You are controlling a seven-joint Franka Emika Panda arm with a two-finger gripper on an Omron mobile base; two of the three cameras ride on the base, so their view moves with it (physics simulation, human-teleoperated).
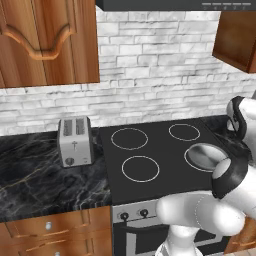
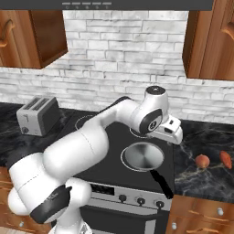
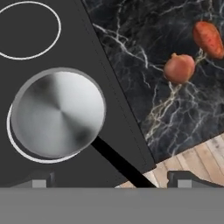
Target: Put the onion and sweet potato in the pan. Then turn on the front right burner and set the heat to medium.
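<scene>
Your gripper [image 3: 111, 181] hangs with jaws wide apart and empty above the small round silver-grey frying pan [image 3: 57, 113] on the front right burner. The round reddish-brown onion [image 3: 179, 68] sits beside the orange sweet potato [image 3: 208, 38] on the black marble tabletop [image 3: 144, 109]; a careless reach could nudge either.

Even, bright, shadowless lighting is seen throughout the rendered scene, with no visible light source. Soft radial sheen is shown on the pan [image 3: 58, 113], brightest near its top. All views are slightly soft and pixelated. No edge distortion or glare is noticed.
</scene>
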